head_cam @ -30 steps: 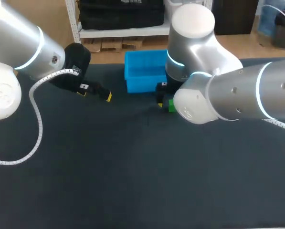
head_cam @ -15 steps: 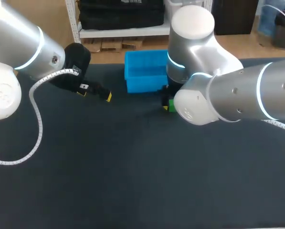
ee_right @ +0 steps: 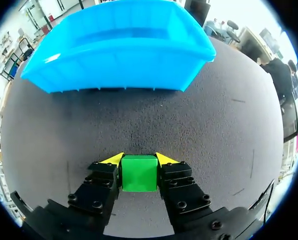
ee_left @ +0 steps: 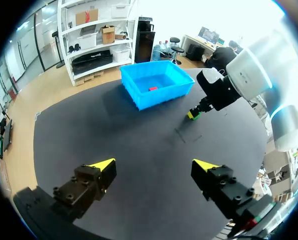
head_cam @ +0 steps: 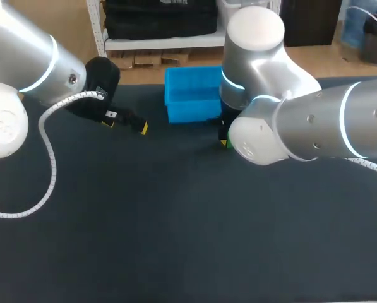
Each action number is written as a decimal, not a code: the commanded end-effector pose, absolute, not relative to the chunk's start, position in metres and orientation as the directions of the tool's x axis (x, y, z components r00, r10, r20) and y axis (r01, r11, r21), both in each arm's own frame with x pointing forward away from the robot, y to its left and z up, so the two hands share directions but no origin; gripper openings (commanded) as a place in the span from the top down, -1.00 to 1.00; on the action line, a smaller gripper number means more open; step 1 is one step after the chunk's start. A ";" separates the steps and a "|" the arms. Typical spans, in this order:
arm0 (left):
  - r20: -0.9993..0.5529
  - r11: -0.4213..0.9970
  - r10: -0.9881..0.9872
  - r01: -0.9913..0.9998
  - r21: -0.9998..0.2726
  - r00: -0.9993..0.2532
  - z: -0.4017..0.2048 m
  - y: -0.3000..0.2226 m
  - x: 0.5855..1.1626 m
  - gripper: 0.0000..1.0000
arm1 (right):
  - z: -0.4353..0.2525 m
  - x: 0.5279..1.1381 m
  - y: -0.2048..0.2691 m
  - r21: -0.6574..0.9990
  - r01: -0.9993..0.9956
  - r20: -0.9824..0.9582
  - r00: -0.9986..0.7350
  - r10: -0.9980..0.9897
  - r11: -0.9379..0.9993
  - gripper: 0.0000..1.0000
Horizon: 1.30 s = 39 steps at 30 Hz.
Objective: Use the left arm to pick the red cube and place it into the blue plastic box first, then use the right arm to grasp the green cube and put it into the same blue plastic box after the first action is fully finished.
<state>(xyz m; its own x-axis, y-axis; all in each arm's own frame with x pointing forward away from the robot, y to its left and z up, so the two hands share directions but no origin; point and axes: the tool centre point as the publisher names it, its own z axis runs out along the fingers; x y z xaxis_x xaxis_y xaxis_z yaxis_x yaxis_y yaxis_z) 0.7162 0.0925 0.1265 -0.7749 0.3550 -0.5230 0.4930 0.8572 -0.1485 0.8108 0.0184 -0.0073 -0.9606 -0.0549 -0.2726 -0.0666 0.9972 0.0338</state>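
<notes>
R wrist / R gripper (ee_right: pixel 139 160): clenched on green cube (ee_right: pixel 139 174), both yellow tips pressed vs its two opposite sides
R wrist / green cube: sits square betw. the fingers, over the dark mat (ee_right: pixel 213 125); lifted or resting, can't tell
R wrist / blue box (ee_right: pixel 119 60): ahead of R gripper, near but apart, long wall facing it; inside partly visible from here
L wrist / L gripper (ee_left: pixel 153 165): released, fingers spread wide over the mat
L wrist / blue box (ee_left: pixel 139 97): well ahead of L gripper, on far part of the mat
L wrist / red cube (ee_left: pixel 152 88): lying inside blue box, on its floor
L wrist / green cube (ee_left: pixel 193 115): at the tips of R gripper (ee_left: pixel 196 111), near blue box's corner, not touching the box
L wrist / R arm (ee_left: pixel 248 75): comes down onto green cube from beside the box
Head / L arm (head_cam: pixel 30 63): enters from L; L gripper (head_cam: pixel 134 124) is L of blue box (head_cam: pixel 191 95), apart from it, both yellow tips showing
Head / R arm (head_cam: pixel 302 126): enters from R, big joint covers most of R gripper (head_cam: pixel 224 136)
Head / green cube (head_cam: pixel 227 143): only a sliver shows under R arm, just in front of the box's R front corner
Head / blue box: at table's far middle, its R part hidden by R arm
</notes>
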 end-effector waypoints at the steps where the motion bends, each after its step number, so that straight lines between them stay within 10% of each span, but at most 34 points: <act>1: -0.525 0.856 0.354 0.494 -0.151 -0.774 0.126 0.093 0.716 -1.00 | 0.003 0.806 0.014 0.042 -0.064 -0.292 -0.955 -0.049 0.997 1.00; 39: -0.525 0.856 0.354 0.494 -0.151 -0.774 0.126 0.093 0.716 -1.00 | 0.140 0.777 0.009 0.213 -0.131 -0.533 -0.846 0.003 0.968 1.00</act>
<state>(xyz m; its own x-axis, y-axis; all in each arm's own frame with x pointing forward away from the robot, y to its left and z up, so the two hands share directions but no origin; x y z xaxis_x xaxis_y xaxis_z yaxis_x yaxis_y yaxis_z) 0.7162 0.0925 0.1265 -0.7749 0.3550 -0.5230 0.4930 0.8573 -0.1485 0.7763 0.0077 0.1422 -0.8734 -0.0130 -0.4868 -0.1349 0.9670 0.2162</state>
